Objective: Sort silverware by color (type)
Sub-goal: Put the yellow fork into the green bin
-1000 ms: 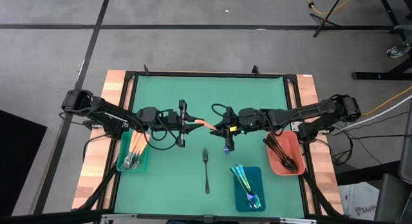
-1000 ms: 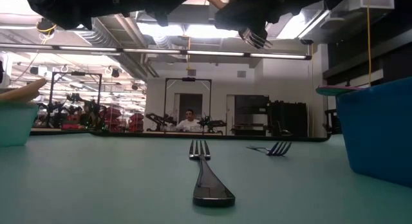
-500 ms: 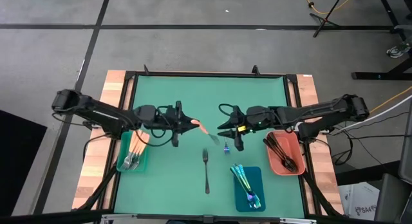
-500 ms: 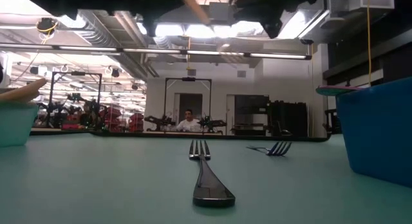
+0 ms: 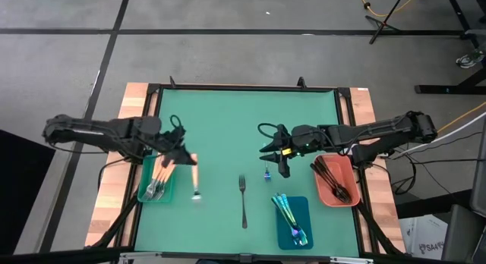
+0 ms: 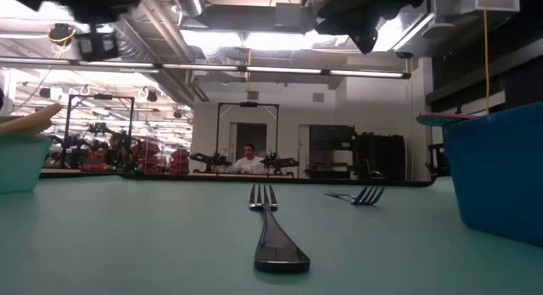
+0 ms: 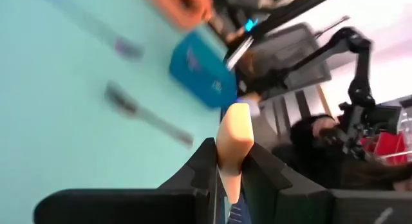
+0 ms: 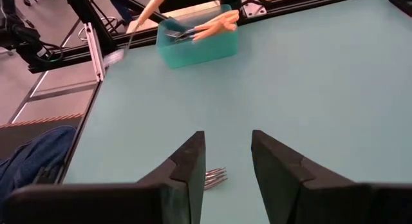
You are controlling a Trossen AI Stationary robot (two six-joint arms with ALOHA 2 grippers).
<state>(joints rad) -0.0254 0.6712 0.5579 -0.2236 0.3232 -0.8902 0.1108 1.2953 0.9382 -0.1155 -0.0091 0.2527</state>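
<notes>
I hold the left hand (image 5: 184,154) pinched on an orange-handled fork (image 5: 194,173), carried in the air just beside the teal tray (image 5: 144,196) at the table's (image 5: 228,112) 9 o'clock side. The left wrist view shows the tan handle clamped between both fingers (image 7: 206,166). Other orange-handled pieces (image 5: 159,177) already lie in that tray.

The right hand (image 5: 278,154) hangs near the table's centre, spread and holding nothing. Its wrist view shows a small fork (image 8: 215,177) lying on the table just ahead of the gap; in the high view it is the dark fork, beside a bluish piece (image 5: 267,174).

1 dark fork (image 5: 243,199) lies loose toward 6 o'clock. The blue tray (image 5: 305,207) at 5 o'clock holds iridescent pieces (image 5: 288,215); the salmon tray (image 5: 349,169) at 3 o'clock holds black pieces (image 5: 332,180).

Judgement: the step in hand is delivery of the orange fork. The next move calls for bringing it fully over the teal tray, lowering, and releasing. I judge 2 loose pieces remain after that.
</notes>
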